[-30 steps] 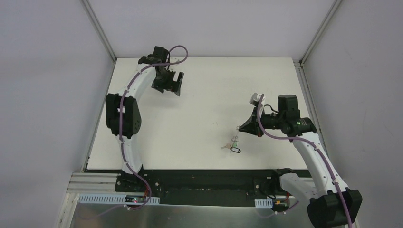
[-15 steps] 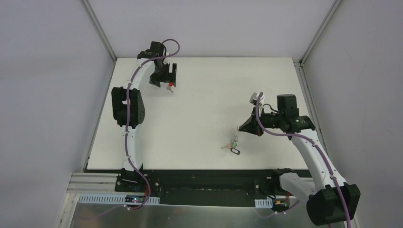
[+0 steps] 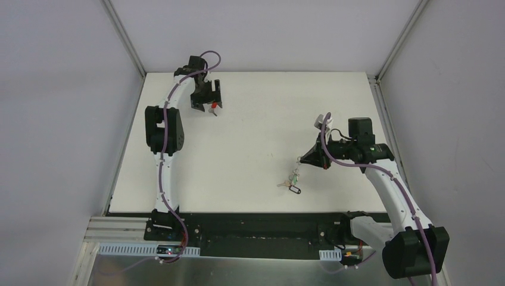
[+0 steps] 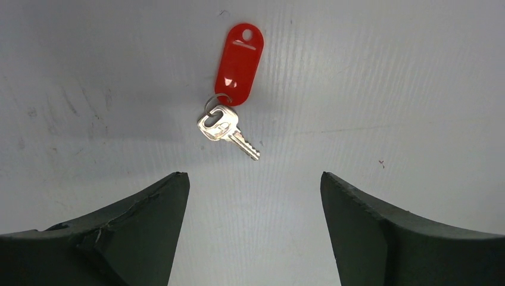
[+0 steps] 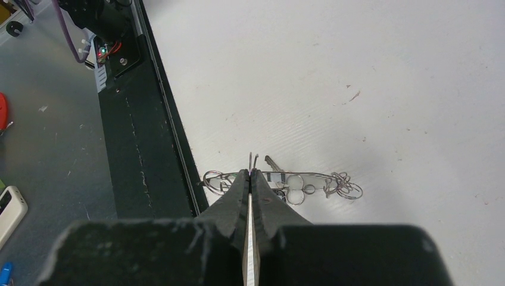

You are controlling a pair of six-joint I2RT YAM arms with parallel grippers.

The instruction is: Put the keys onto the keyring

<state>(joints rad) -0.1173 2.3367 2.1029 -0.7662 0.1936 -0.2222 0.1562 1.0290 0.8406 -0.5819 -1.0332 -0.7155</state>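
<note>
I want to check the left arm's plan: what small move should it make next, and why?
Probably ease the left pincer forward and down until it straddles the red-tagged key. That pincer stands open and empty, the key lies flat on the table just ahead of it, untouched, and the right pincer is shut on the keyring.

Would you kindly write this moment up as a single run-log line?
left gripper: open, above red-tagged key lying on table | right gripper: shut on keyring | status: red-tagged key not yet on keyring
</note>
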